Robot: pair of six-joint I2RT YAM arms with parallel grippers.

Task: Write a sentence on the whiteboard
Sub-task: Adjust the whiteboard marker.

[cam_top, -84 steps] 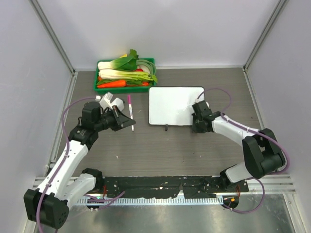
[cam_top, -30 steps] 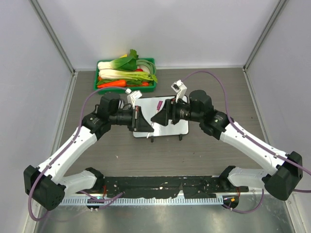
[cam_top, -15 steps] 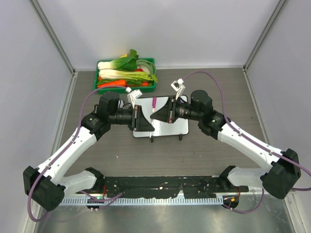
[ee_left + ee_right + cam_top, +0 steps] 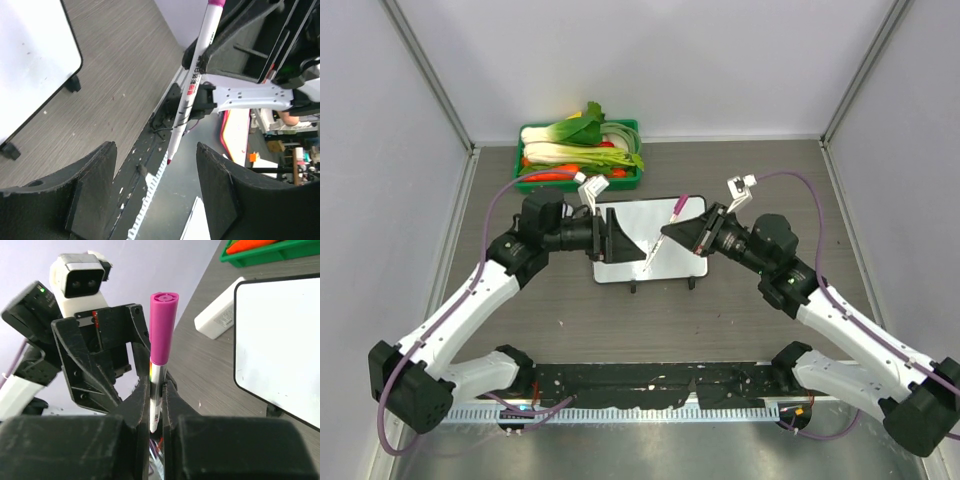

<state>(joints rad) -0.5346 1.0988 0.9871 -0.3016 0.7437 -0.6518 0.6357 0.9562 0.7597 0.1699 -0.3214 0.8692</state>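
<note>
The whiteboard (image 4: 655, 228) lies flat at the table's middle, and its visible surface (image 4: 30, 55) (image 4: 282, 340) is blank, so no sentence shows. My right gripper (image 4: 669, 233) (image 4: 156, 392) is shut on a marker (image 4: 665, 232) (image 4: 163, 330) with a white barrel and a magenta end, held in the air over the board. The marker's thin tip (image 4: 169, 160) points down toward the near edge. My left gripper (image 4: 620, 238) (image 4: 155, 147) faces it from the left, open, with nothing between its fingers and a gap to the marker.
A green tray (image 4: 631, 128) of vegetables sits at the back left, just behind the board. A white block (image 4: 220, 315) lies on the table beside the board's left edge. Grey walls close in the table on three sides.
My left gripper has opened and let go of the marker. My right gripper has shut on it and drawn back to the right, tilting the marker over the board.
</note>
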